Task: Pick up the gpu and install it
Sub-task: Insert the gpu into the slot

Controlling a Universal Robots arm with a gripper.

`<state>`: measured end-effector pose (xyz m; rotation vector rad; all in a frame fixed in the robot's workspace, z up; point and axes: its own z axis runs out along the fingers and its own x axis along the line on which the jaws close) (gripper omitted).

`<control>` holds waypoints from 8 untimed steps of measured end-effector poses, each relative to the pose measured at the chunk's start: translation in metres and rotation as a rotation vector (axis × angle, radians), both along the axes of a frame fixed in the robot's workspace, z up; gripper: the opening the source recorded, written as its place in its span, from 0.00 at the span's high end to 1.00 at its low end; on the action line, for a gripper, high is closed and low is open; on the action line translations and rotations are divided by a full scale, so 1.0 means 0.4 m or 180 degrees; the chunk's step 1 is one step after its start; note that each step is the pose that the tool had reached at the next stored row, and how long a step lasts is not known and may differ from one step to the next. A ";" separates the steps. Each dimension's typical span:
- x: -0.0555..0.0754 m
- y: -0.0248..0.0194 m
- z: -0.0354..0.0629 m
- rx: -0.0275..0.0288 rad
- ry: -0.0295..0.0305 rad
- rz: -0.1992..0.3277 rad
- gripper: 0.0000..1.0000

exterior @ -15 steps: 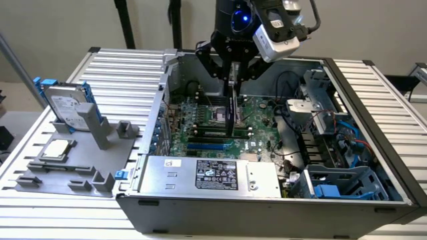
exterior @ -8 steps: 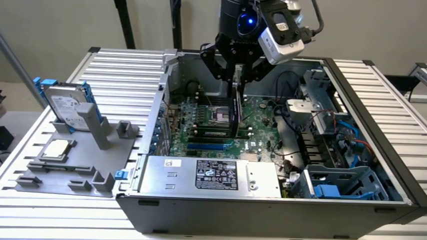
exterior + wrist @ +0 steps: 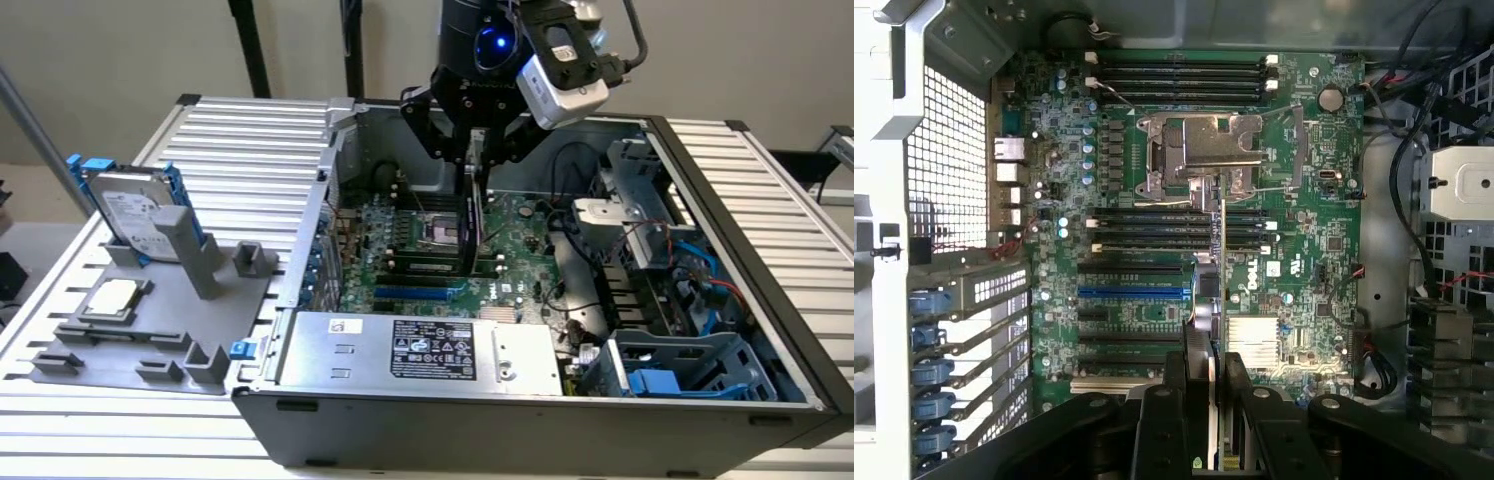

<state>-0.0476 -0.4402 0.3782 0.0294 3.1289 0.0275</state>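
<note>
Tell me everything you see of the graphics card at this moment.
The graphics card is a thin, dark board seen almost edge-on. It stands upright inside the open computer case, over the green main board, clamped at its top edge by the hand. Whether its lower edge touches the board cannot be told.

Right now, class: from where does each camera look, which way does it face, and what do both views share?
Exterior view: off the arm, raised outside the open grey metal computer case, looking down into it; the black hand shows, holding the thin green-and-black gpu card upright over the green motherboard.
Wrist view: on the wrist, facing straight down at the motherboard; the hand shows, clamped on the gpu card, seen edge-on.
Shared: hand, gpu card, motherboard.
</note>
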 end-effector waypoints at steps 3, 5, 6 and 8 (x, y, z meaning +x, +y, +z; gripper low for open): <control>0.000 0.000 0.000 0.0000 0.0000 0.0000 0.74; 0.000 0.000 0.000 0.0000 0.0000 0.0001 0.74; 0.000 0.000 0.000 0.0000 0.0000 0.0028 0.74; 0.000 0.000 0.000 0.0000 0.0000 0.0145 0.74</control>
